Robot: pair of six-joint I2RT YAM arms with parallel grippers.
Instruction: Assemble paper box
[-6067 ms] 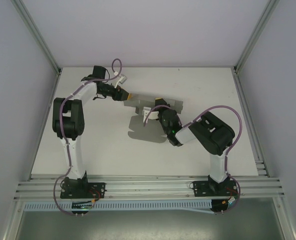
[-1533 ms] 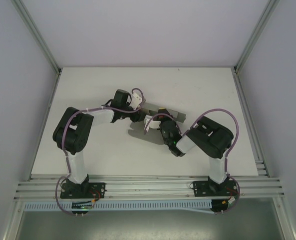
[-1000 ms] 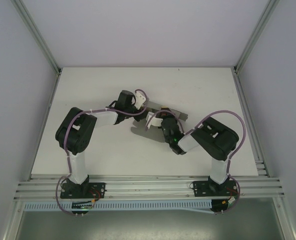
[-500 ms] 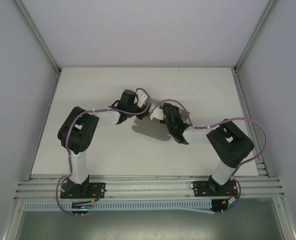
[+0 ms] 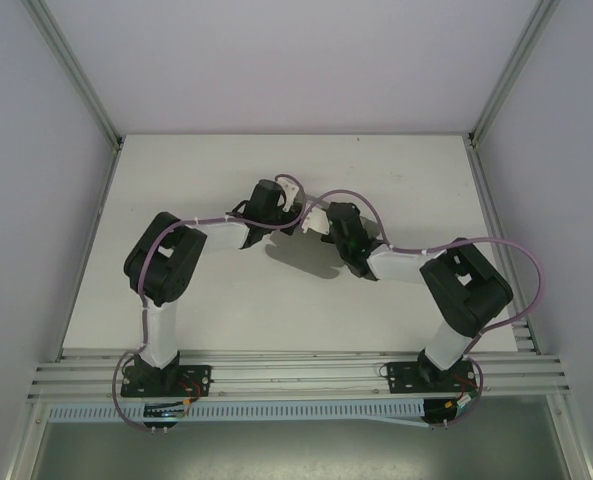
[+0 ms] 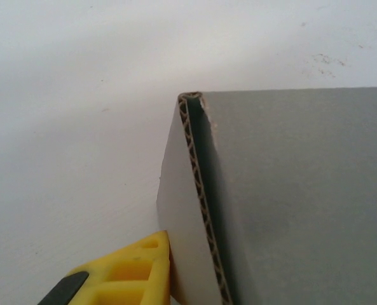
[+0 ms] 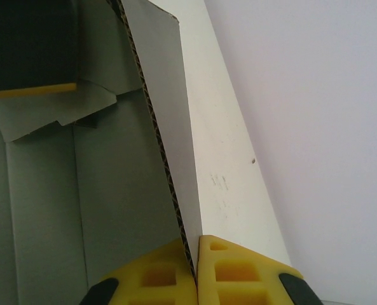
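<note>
The paper box [image 6: 290, 190] is plain grey corrugated card, partly folded up, with its inner panels and a notched flap [image 7: 61, 114] in the right wrist view. My two grippers meet over it at the table's middle, and from above their wrists cover most of it. My left gripper [image 5: 294, 212] has one yellow finger [image 6: 131, 273] pressed flat against the outer face of a doubled wall; the card hides its other finger. My right gripper [image 7: 196, 244] is shut on the edge of an upright wall, one finger on each side.
The white table [image 5: 176, 180] is bare around the arms. Aluminium frame rails [image 5: 76, 70] and pale side walls close it in on the left, right and back. A black and yellow part of the left gripper [image 7: 29, 51] shows beyond the box's inside.
Both wrists have shifted slightly rightward and toward the front of the table, the right arm stretching out leftward. The card, as earlier, stands folded between them.
</note>
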